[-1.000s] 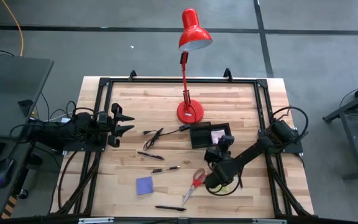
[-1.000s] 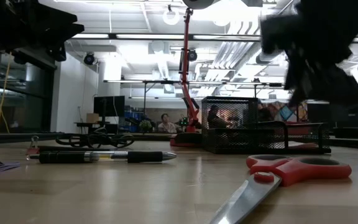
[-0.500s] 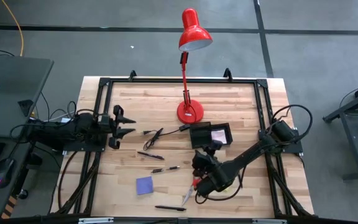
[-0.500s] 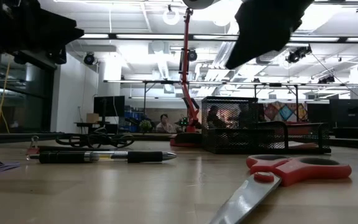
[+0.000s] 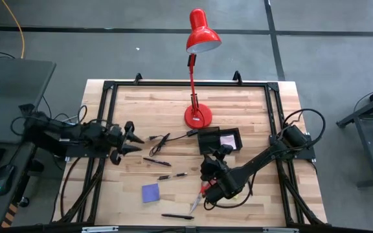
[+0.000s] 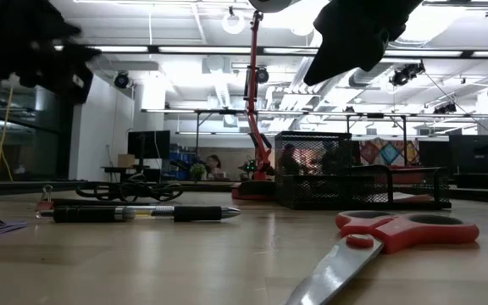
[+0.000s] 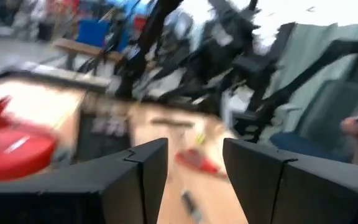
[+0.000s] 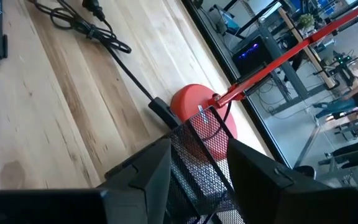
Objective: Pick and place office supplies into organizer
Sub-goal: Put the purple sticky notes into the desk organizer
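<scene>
The red-handled scissors (image 5: 199, 194) lie flat on the wood at the near middle, handles partly under my right arm; the low view shows the scissors (image 6: 396, 233) close up. A purple sticky-note pad (image 5: 150, 192) and three black pens (image 5: 156, 162) (image 5: 173, 175) (image 5: 177, 216) lie loose. The black mesh organizer (image 5: 217, 140) holds a pink pad (image 5: 227, 140). My right gripper (image 5: 208, 163) (image 8: 197, 171) hangs open above the table by the organizer's near left corner, holding nothing. My left gripper (image 5: 133, 137) (image 7: 194, 171) is open and level at the table's left side.
A red desk lamp stands with its round base (image 5: 197, 117) just beyond the organizer. Its thin black cable (image 5: 164, 139) coils on the wood to the organizer's left. A black frame (image 5: 109, 87) borders the table. Bare wood lies at the far left and near left.
My right gripper has swung toward the table's left, risen and turned, so its arm now covers part of the scissors' handles. It has held still for the last half second. My left gripper has moved slightly toward the table's near side and rolled a little.
</scene>
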Tool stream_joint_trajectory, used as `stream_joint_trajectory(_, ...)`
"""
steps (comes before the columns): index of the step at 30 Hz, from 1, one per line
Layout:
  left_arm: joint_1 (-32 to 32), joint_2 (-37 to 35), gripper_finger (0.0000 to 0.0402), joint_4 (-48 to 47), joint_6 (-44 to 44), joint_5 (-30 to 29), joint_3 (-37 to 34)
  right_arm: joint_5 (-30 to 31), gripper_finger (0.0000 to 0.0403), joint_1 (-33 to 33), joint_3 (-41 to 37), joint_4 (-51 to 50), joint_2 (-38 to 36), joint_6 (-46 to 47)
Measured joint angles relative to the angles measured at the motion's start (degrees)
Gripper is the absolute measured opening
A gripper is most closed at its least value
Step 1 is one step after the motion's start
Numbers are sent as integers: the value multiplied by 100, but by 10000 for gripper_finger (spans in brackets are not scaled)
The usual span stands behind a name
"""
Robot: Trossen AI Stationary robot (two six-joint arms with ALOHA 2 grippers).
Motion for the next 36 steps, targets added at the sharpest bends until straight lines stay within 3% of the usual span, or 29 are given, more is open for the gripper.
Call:
stream_joint_trajectory(10, -1950, 1103, 145, 1532, 1094, -1562, 86, 7, 156, -115, 0, -4, 4, 48)
stream_joint_trajectory(19, -3556, 3215, 145, 1158, 1809, -4512, 1436, -67, 149, -283, 0, 166, 7, 65)
stream_joint_trajectory(24, -4098, 4533, 145, -332, 417, -5405, 2327, -492, 152, -277, -1, -53, 9, 72)
stream_joint_trajectory(30, -4517, 6051, 145, -1290, -1476, -5329, 3107, -940, 162, -117, -4, -572, 9, 347)
stream_joint_trajectory(36, -4842, 7520, 145, -2098, -2275, -5363, 4118, -822, 158, 90, -4, -402, 11, 400)
